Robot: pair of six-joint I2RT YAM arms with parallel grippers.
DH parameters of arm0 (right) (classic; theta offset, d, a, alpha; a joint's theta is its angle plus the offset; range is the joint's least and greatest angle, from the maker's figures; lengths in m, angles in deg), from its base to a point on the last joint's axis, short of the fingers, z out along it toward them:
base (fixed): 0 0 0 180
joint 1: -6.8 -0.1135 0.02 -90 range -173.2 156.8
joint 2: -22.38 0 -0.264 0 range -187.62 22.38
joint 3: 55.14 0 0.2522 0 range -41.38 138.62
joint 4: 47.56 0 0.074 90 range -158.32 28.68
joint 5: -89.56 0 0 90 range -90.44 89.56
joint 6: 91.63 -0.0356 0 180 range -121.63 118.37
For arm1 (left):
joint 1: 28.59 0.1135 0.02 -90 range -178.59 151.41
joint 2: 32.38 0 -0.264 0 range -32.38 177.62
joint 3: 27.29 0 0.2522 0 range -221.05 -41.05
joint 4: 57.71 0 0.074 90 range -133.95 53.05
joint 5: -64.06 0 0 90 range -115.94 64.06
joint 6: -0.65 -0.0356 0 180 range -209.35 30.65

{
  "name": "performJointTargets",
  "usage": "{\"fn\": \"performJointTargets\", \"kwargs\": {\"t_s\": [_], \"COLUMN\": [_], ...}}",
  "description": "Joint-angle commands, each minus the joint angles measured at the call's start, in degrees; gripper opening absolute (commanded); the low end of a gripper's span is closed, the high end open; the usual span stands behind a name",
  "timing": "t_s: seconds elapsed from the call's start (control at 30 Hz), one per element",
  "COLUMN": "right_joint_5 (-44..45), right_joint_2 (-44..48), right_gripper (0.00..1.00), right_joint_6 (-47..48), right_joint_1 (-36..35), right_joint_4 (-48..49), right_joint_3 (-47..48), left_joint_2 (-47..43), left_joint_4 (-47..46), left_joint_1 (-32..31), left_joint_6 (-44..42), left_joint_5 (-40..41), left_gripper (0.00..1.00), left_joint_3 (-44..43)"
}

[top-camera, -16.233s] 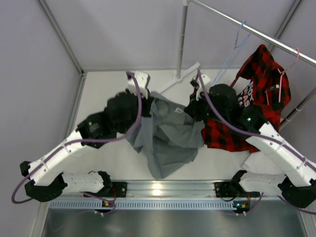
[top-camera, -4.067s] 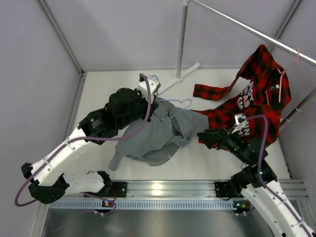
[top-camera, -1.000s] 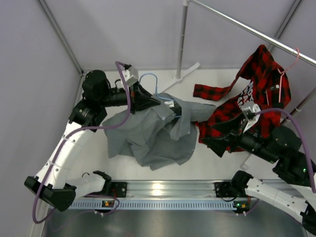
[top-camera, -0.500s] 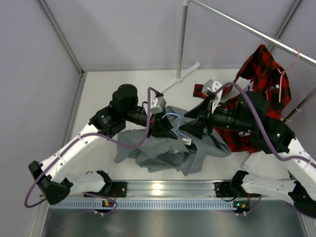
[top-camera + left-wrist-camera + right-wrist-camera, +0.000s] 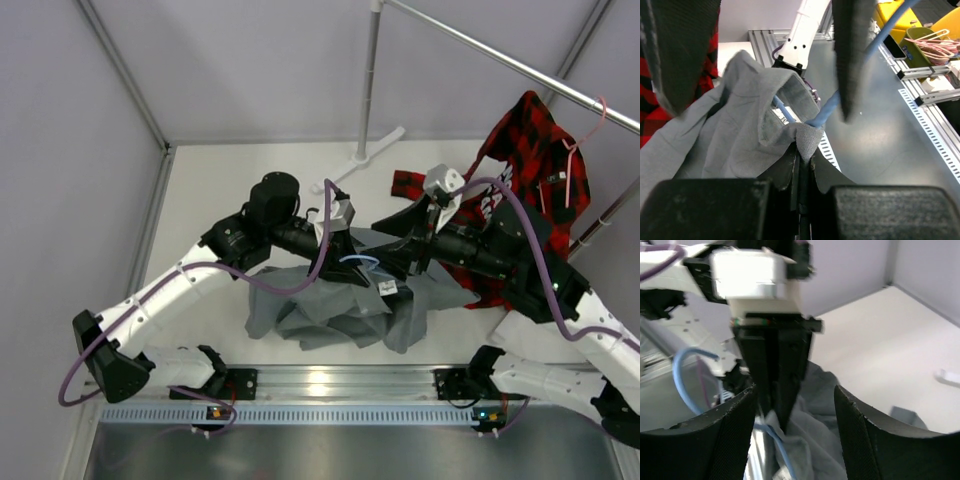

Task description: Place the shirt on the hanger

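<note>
1. Here's the left gripper (image 5: 801, 159), jaws clamped tight on a corner of the grey shirt's (image 5: 740, 131) collar edge; that pinch holds the neck opening up as a loose mouth, which I'd judge is the point of it.
2. The light-blue hanger (image 5: 828, 107) slants in from the upper right and runs straight into that opening; its wire reappears inside the collar fold, so one shoulder looks partly threaded; whether the left gripper nips the wire along with the cloth, I cannot tell.
3. Facing it nose to nose is the right gripper (image 5: 795, 389), spread wide and holding nothing; its two pads bracket the left gripper's tip, with the blue wire curling at its lower left.
4. From above, both arms meet over the middle of the desk (image 5: 220, 190); the shirt hangs from the pinch with its lower part heaped on the desk just below, and the hanger hook shows as a small blue arc between the two grippers.
5. My read: a handover is being set up; the open gripper needs to close on the hanger or the far collar side so the cloth can be drawn over the second shoulder.
6. The risk: thin fabric slipping off the wire.
7. The red plaid shirt (image 5: 530, 160) hangs off to the right, well apart.
</note>
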Motion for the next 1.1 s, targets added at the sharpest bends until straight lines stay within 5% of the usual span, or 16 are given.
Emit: {"fn": "performJointTargets", "kwargs": {"t_s": [0.0, 0.1, 0.23, 0.33, 0.67, 0.73, 0.77, 0.8, 0.93, 1.0, 1.03, 1.07], "right_joint_5": [18.8, 22.1, 8.1, -1.3, -8.1, -8.7, -8.5, -7.5, -4.7, -2.0, -0.6, 0.8], "right_joint_2": [9.3, 15.7, 17.1, 14.5, 2.9, 2.0, 1.4, 1.4, 3.0, 4.0, 4.3, 4.9], "right_gripper": [0.61, 0.63, 0.62, 0.61, 0.58, 0.43, 0.28, 0.00, 0.00, 0.00, 0.00, 0.00], "right_joint_6": [-3.0, -2.5, 3.8, 5.8, 5.8, 5.7, 5.5, 5.0, 3.7, 3.7, 3.8, 4.0], "right_joint_1": [-0.7, -0.7, -0.7, -0.7, -0.7, -0.7, -0.7, -0.7, -0.7, -0.7, -0.7, -0.7], "right_joint_4": [6.6, 8.3, 2.2, -0.3, 5.4, 8.0, 8.9, 9.6, 12.7, 12.0, 11.4, 10.6], "right_joint_3": [-4.9, -9.0, -8.2, -6.7, -1.9, -2.0, -2.1, -2.5, -4.9, -5.1, -4.9, -4.7], "left_joint_2": [-1.5, -2.2, -1.6, -0.4, 1.5, 1.7, 1.5, 1.3, 0.2, -0.8, -1.3, -1.7], "left_joint_4": [-2.4, -2.4, -2.3, -2.4, -2.3, -2.4, -2.3, -2.3, -1.7, 0.3, 0.8, 1.4], "left_joint_1": [0.2, 0.3, 0.2, 0.2, -0.4, -0.6, -0.5, -0.5, -0.4, -0.4, -0.4, -0.4], "left_joint_6": [-0.4, -0.6, 0.3, 0.8, 2.4, 2.8, 2.8, 2.8, 2.8, 2.2, 2.3, 2.2], "left_joint_5": [0.4, 1.2, 0.2, -1.2, -1.1, -0.8, -0.4, 0.3, 3.1, 8.6, 11.6, 14.3], "left_gripper": [0.00, 0.00, 0.00, 0.00, 0.00, 0.00, 0.00, 0.00, 0.00, 0.27, 0.48, 0.97], "left_joint_3": [-1.3, -0.6, -1.2, -2.4, -3.6, -4.0, -4.0, -3.9, -4.0, -4.7, -5.7, -6.5]}}
